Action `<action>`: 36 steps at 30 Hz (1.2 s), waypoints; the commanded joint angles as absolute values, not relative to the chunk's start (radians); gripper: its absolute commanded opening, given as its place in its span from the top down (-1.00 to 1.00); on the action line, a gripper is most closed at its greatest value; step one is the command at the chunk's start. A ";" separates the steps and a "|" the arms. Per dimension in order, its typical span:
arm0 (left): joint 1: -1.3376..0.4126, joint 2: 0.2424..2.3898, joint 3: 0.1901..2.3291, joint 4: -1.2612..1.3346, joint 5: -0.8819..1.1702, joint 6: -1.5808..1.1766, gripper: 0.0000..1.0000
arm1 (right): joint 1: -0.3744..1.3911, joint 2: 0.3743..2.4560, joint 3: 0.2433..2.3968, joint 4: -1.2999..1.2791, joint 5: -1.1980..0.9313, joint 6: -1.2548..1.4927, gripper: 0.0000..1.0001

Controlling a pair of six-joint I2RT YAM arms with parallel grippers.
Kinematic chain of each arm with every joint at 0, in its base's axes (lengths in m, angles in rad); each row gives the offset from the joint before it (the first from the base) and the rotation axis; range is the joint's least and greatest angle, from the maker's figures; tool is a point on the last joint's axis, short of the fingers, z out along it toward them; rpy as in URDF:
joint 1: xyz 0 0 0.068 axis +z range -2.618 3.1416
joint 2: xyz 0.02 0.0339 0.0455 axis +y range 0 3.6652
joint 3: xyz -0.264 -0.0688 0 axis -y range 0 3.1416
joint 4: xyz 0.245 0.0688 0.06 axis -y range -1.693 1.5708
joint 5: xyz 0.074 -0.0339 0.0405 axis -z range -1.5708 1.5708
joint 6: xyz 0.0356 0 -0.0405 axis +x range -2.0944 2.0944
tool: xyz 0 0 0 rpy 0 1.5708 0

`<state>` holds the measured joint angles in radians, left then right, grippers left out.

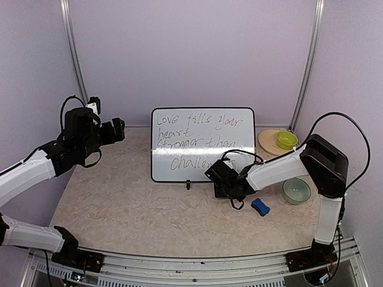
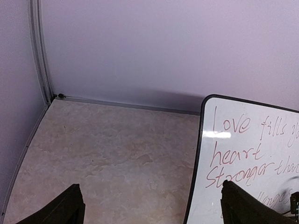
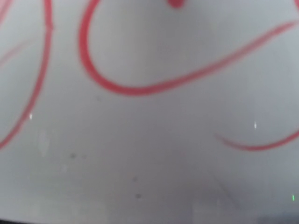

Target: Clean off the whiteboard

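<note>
The whiteboard (image 1: 200,143) stands propped at a tilt at the middle back of the table (image 1: 119,203). In the top view all four lines of red handwriting are unwiped and no cleaned patch shows. The right gripper (image 1: 216,177) sits at the board's lower right corner with its fingers closed on the board's edge, while the blue eraser (image 1: 260,207) lies apart on the table to its right. In the left wrist view, the left gripper (image 2: 152,205) hangs wide open and well clear of the board's left edge. The right wrist view shows only glossy board and blurred red strokes very close up. By my judgement the erasing has not started and every line remains.
</note>
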<state>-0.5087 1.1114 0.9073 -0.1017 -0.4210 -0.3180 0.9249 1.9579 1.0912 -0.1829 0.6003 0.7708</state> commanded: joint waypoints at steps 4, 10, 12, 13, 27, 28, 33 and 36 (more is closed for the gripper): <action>-0.470 1.106 0.895 -0.069 -0.380 -0.339 -0.98 | 0.921 1.860 0.974 -0.058 0.454 0.595 1.00; -0.452 1.107 0.893 -0.067 -0.377 -0.344 -0.98 | 0.922 1.800 0.886 0.025 0.381 0.496 1.00; -0.447 1.104 0.893 -0.066 -0.381 -0.342 -0.98 | 0.921 1.783 0.869 0.053 0.344 0.466 1.00; -0.445 1.101 0.892 -0.066 -0.384 -0.342 -0.98 | 0.922 1.775 0.861 0.063 0.324 0.429 1.00; -0.417 1.076 0.881 -0.051 -0.396 -0.342 -0.98 | 0.922 1.660 0.763 0.092 0.105 0.121 1.00; -0.417 1.076 0.879 -0.051 -0.396 -0.342 -0.98 | 0.923 1.655 0.761 0.081 0.095 0.100 1.00; -0.417 1.076 0.879 -0.051 -0.396 -0.344 -0.98 | 0.918 1.640 0.748 0.040 0.107 0.057 1.00; -0.416 1.074 0.877 -0.051 -0.393 -0.345 -0.97 | 0.913 1.639 0.745 0.015 0.133 0.042 1.00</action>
<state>-0.4255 1.0927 0.8906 -0.0746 -0.3912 -0.3367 0.9123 1.6745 0.7547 0.0498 0.1528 0.1154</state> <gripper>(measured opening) 0.988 0.113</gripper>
